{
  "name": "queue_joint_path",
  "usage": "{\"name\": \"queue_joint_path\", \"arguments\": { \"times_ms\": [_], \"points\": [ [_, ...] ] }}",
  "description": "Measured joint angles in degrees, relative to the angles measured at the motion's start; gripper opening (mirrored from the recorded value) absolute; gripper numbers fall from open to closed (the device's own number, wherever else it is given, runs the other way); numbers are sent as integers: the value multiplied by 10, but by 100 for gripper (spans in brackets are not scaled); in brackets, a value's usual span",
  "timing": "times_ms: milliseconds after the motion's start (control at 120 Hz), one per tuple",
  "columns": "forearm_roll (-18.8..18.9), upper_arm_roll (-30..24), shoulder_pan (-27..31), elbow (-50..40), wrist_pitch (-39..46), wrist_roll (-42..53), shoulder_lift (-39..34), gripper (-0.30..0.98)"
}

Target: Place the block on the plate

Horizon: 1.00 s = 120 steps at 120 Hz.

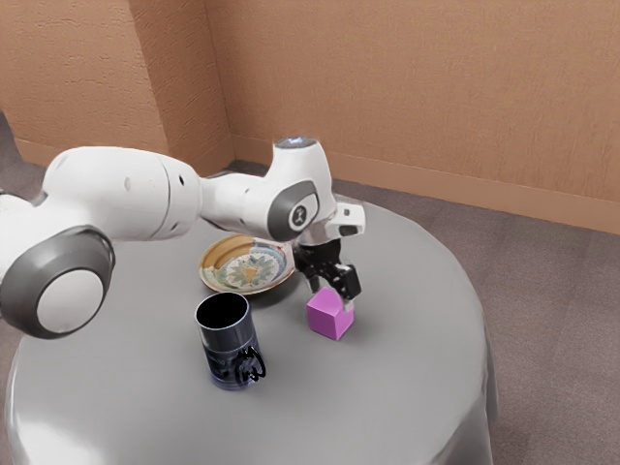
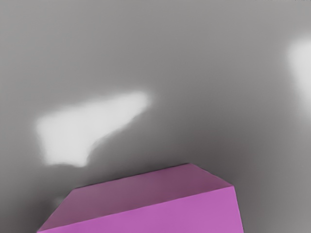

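Just above the magenta block [image 1: 330, 316], my gripper [image 1: 332, 292] points down with its fingers apart, one on each side of the block's top. The block rests on the grey table; firm contact from both fingers is not visible. In the wrist view the block [image 2: 160, 213] lies large and close at the lower edge, turned slightly. A patterned plate [image 1: 210, 275] with an orange-tan rim is on the table toward the exterior view's left of the gripper, its far edge partly behind the arm.
A dark blue mug [image 1: 227, 339] stands upright between the plate and the near side of the round grey table [image 1: 387, 397], toward the exterior view's left of the block. The arm reaches over the table beyond the mug.
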Motion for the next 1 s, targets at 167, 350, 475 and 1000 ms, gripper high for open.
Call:
{"name": "queue_joint_path", "arguments": {
  "times_ms": [167,350,475,1000],
  "points": [
    [-10,0,0,-3,16,-23,16,69],
    [-14,0,-4,-7,24,-42,22,61],
    [-11,0,-4,-7,24,-53,19,39],
    [1,1,26,-100,6,-77,-106,37]
  ]
}}
